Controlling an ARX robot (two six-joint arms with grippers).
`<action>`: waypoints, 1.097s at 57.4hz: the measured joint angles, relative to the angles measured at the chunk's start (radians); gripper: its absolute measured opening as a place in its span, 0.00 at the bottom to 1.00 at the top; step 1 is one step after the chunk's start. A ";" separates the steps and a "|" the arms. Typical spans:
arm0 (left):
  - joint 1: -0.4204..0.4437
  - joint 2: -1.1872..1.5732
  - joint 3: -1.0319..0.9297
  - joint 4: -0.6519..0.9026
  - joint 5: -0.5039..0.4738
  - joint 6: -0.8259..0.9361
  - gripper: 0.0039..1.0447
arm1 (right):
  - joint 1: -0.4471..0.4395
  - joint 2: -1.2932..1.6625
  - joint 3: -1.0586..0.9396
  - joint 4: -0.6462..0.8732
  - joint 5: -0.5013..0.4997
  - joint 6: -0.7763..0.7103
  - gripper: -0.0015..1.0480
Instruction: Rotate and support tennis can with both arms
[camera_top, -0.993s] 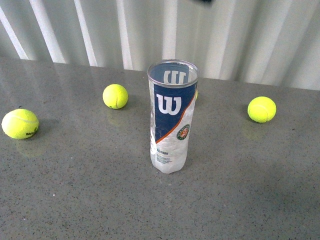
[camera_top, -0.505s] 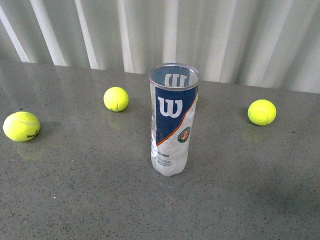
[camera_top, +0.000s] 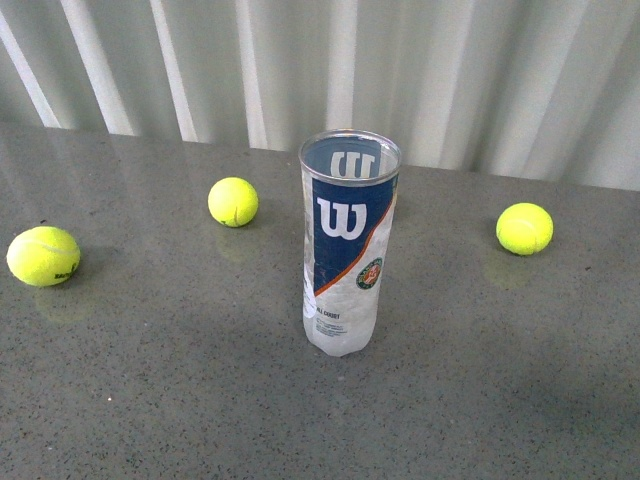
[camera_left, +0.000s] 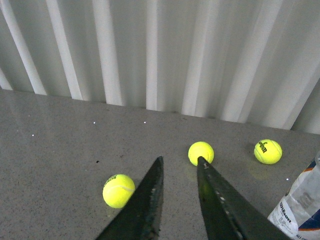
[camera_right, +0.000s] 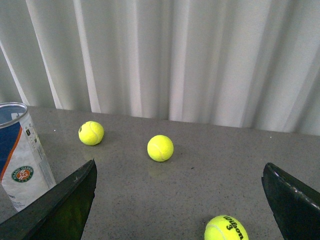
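- On the worktop (camera_top: 150, 400) the tennis can (camera_top: 347, 243) stands upright, untouched; approach step.
- Left pincer (camera_left: 180, 167) narrowly parted, right pincer (camera_right: 180, 200) spread wide, both empty.
- Next: bracket the can from both sides.

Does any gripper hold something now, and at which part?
Nothing is held. The left gripper and right gripper are open, apart from the clear plastic tennis can.

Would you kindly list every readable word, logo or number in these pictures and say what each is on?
"W" logo: tennis can, on the navy label and again near the rim.
"Wilson": can's lower label in left wrist view.
"Wilson 3": nearest tennis ball.
Round emblem and fine print on the can: too small to read.
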 joint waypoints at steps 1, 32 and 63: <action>0.000 -0.010 -0.011 0.003 0.000 0.000 0.14 | 0.000 0.000 0.000 0.000 0.000 0.000 0.93; 0.000 -0.227 -0.206 -0.002 0.000 0.004 0.03 | 0.000 0.000 0.000 0.000 0.000 0.000 0.93; 0.000 -0.417 -0.285 -0.098 0.000 0.005 0.03 | 0.000 0.000 0.000 0.000 0.000 0.000 0.93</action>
